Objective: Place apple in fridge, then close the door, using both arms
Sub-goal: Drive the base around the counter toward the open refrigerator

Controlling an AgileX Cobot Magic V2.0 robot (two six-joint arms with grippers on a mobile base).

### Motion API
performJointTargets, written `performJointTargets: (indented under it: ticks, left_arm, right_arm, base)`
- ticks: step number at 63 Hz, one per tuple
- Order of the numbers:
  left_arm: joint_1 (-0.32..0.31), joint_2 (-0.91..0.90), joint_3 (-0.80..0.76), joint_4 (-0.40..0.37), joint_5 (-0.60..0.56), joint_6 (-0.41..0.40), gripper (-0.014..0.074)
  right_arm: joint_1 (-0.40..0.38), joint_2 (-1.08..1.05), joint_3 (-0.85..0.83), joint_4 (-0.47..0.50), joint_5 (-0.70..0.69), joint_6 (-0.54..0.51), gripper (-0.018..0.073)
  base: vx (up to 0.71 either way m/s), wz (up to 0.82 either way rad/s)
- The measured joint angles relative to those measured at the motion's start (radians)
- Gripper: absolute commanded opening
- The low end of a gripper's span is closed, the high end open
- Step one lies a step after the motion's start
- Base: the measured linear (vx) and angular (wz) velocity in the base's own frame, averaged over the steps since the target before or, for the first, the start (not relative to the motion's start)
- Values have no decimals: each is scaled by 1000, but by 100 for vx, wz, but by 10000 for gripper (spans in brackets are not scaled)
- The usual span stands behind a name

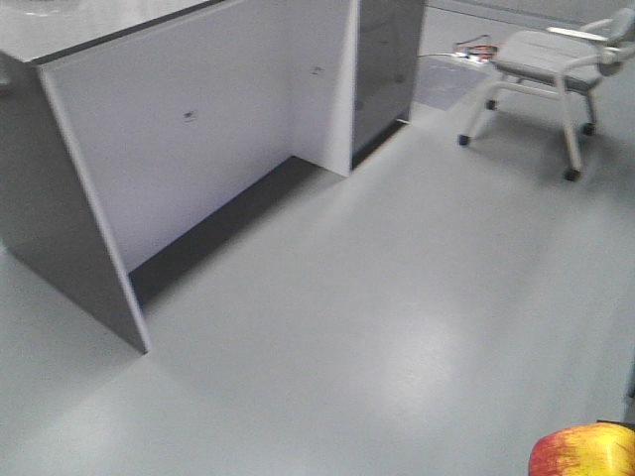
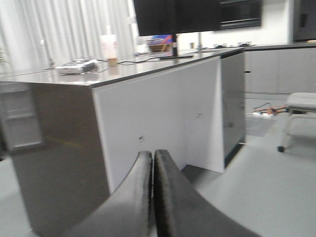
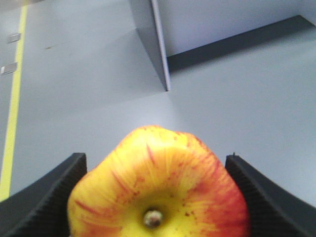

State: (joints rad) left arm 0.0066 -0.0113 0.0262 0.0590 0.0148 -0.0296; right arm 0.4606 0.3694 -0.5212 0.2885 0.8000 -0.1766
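The apple point(image 3: 158, 187) is yellow with red streaks, and its stem end faces the right wrist camera. My right gripper point(image 3: 155, 160) is shut on it, with one black finger at each side, and holds it above the grey floor. The apple also shows at the bottom right corner of the front view point(image 1: 585, 451). My left gripper point(image 2: 153, 157) is shut and empty, with its two dark fingers pressed together, pointing at the counter unit. The fridge and its door are out of view.
A low grey-and-white counter unit point(image 1: 189, 119) stands at the left, with a monitor point(image 2: 177, 15), a cup point(image 2: 108, 47) and a device on top. A white wheeled chair point(image 1: 556, 59) and floor cables point(image 1: 474, 50) are at the far right. A yellow floor line point(image 3: 12, 98) runs along the left.
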Motion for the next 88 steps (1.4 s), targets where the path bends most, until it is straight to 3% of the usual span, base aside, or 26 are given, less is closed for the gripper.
performJointTargets:
  ticks: [88]
  left_arm:
    - [0, 0, 0, 0, 0, 0, -6]
  right_arm:
    - [0, 0, 0, 0, 0, 0, 377]
  base:
    - [-1, 51]
